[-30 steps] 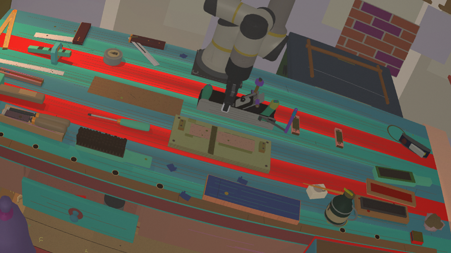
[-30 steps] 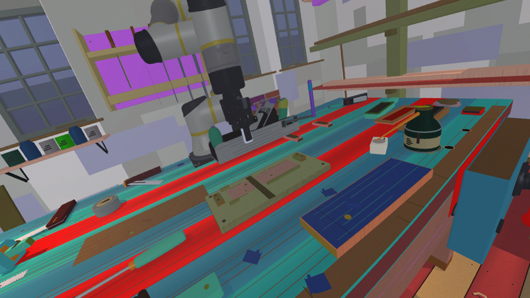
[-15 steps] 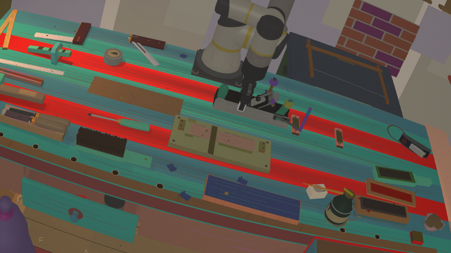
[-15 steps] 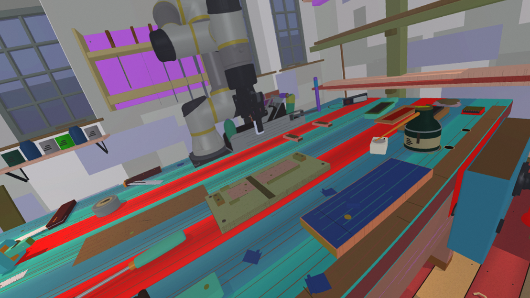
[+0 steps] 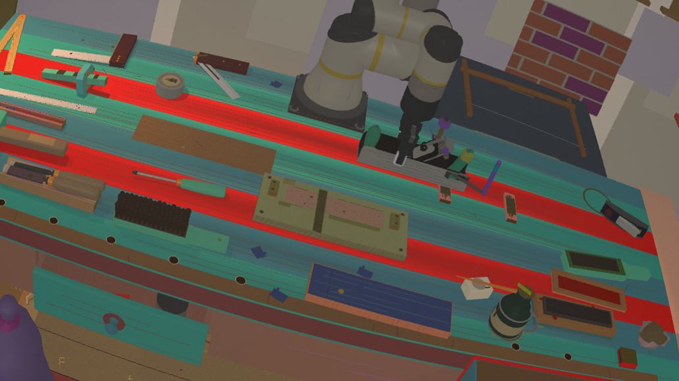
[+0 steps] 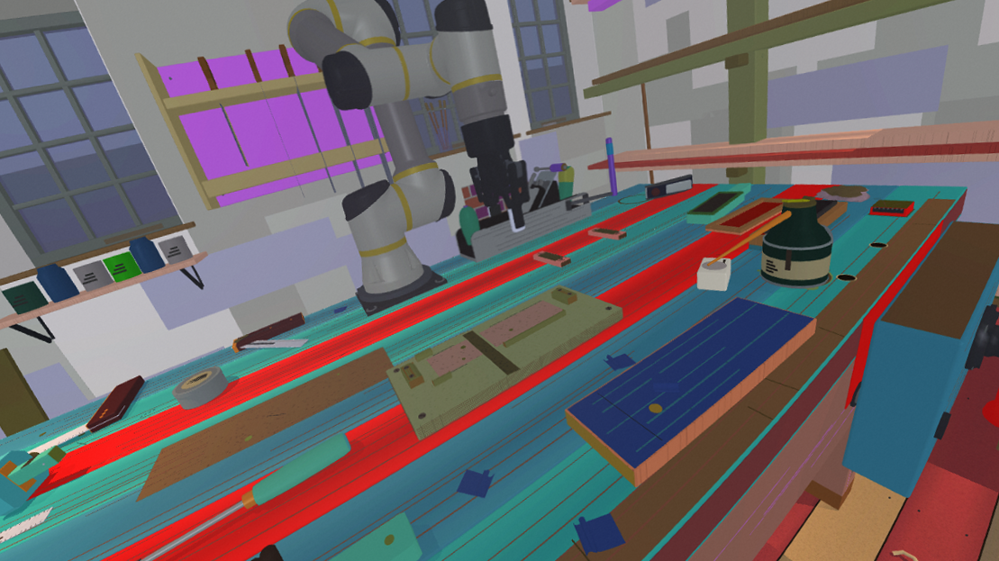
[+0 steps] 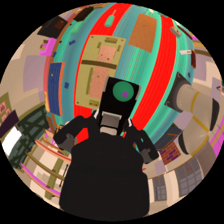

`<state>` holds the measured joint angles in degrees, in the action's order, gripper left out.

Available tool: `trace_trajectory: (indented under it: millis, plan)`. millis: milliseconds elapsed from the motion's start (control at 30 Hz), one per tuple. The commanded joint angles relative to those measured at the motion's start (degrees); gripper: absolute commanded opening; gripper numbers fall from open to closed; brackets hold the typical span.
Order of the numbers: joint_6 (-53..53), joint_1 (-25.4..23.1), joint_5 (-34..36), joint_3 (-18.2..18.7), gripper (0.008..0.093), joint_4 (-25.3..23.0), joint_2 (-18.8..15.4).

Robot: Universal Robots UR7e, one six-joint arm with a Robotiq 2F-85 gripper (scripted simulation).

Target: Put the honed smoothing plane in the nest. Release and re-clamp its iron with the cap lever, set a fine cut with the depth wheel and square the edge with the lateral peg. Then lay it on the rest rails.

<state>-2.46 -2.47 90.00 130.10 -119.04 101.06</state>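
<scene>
At the far side of the bench, right of the arm's base, I carry the smoothing plane [image 5: 415, 158] in my gripper [image 5: 401, 159], clamped across its grey body. The plane hangs level above the red stripe, its green front knob [image 7: 122, 92] pointing left. Its dark cap lever and purple peg stand up behind my fingers. The two small rest rails [image 5: 445, 194] [image 5: 510, 207] lie on the bench just below and right of the plane. The olive nest board [image 5: 332, 215] with pink pads lies empty at the bench's middle, nearer the front.
The arm's base [image 5: 329, 106] stands just left of the plane. A purple rod [image 5: 491, 178] leans by the plane's right end. A blue board [image 5: 379, 299], a bottle [image 5: 510, 315] and sharpening stones [image 5: 588, 290] sit toward the front right. A screwdriver [image 5: 183, 184] lies left of the nest.
</scene>
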Motion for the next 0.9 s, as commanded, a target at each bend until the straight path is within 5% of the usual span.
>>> trace_trajectory:
  millis: [0,867]
  plan:
    - [-0.83,-0.85,-0.07,-0.18,0.0080,-0.25,0.24]
    - [-25.32,-25.31,-0.06,-2.80,0.0080,-0.95,-3.05]
